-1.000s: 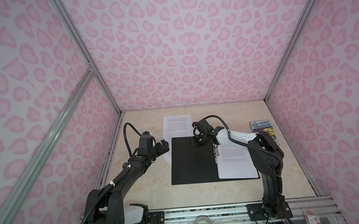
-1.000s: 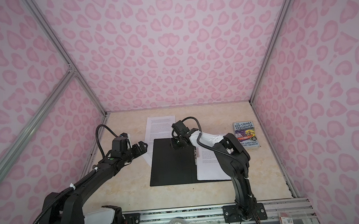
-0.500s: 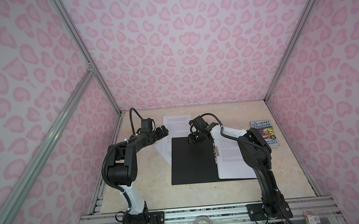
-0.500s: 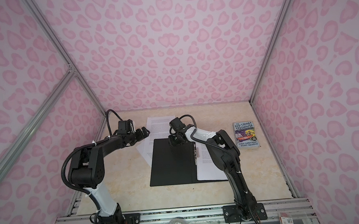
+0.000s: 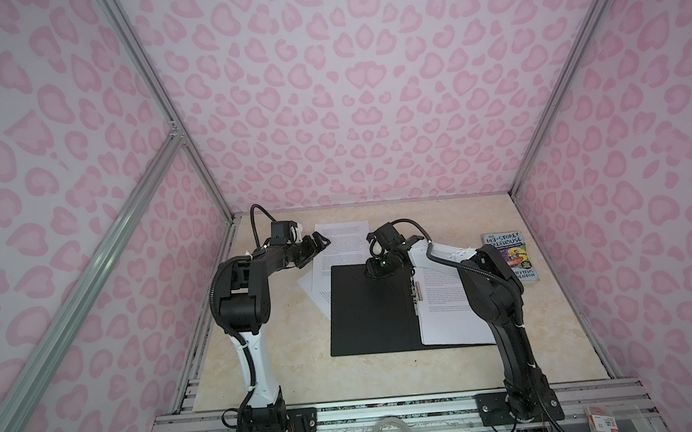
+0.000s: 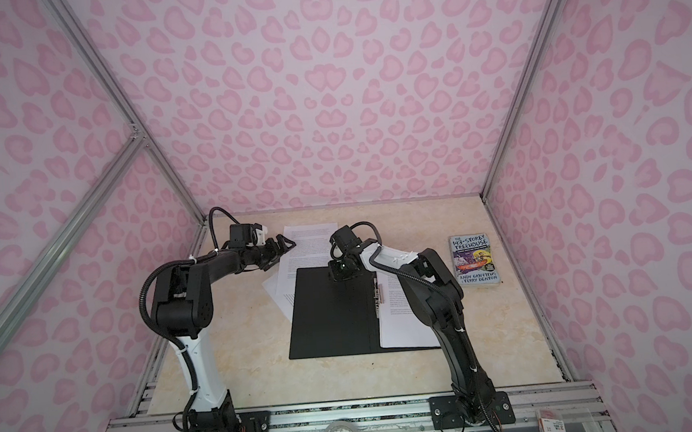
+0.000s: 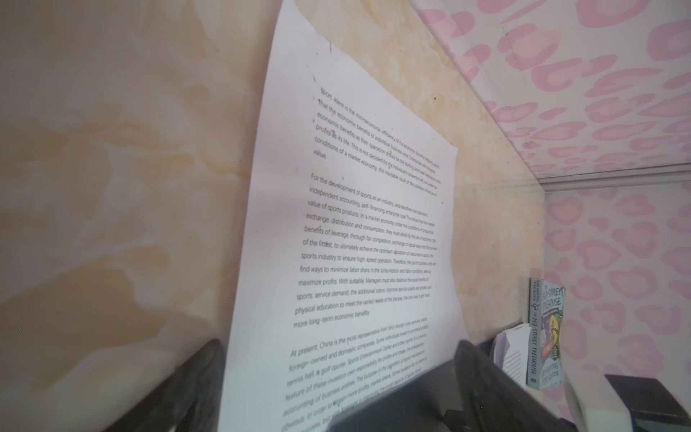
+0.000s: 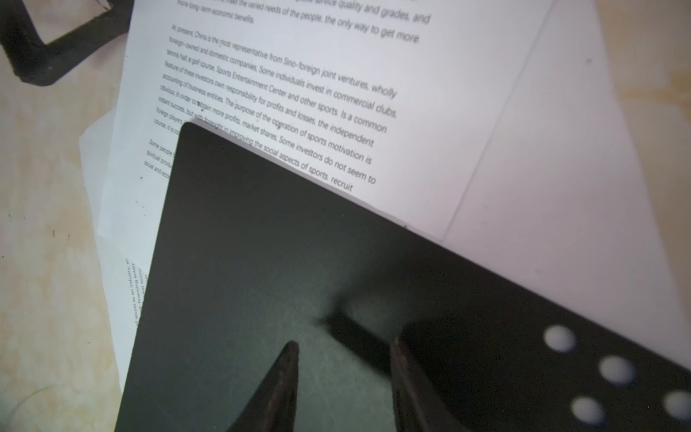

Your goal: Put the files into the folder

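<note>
1. the folder [image 5: 372, 311] lies open and flat on the table [image 5: 270, 355], black inside up, with its metal clip [image 5: 416, 297] along the middle fold.
2. one printed page [image 5: 451, 314] lies on the folder's right half, just beside the clip.
3. the loose sheets [image 5: 340, 242] lie at the far left corner, partly tucked under the folder's left half. the top one is straight and one beneath it is skewed.
4. my left gripper [image 5: 318, 246] is spread wide, low at the left edge of the loose sheets. whether it touches the paper i cannot tell.
5. my right gripper [image 5: 379, 267] points down over the far edge of the folder's left half. its fingers [image 8: 288, 374] are partly apart, with only black surface showing between them, so it pinches nothing.
6. a book [image 5: 510, 262] lies on the table to the right, apart from the folder.
</note>
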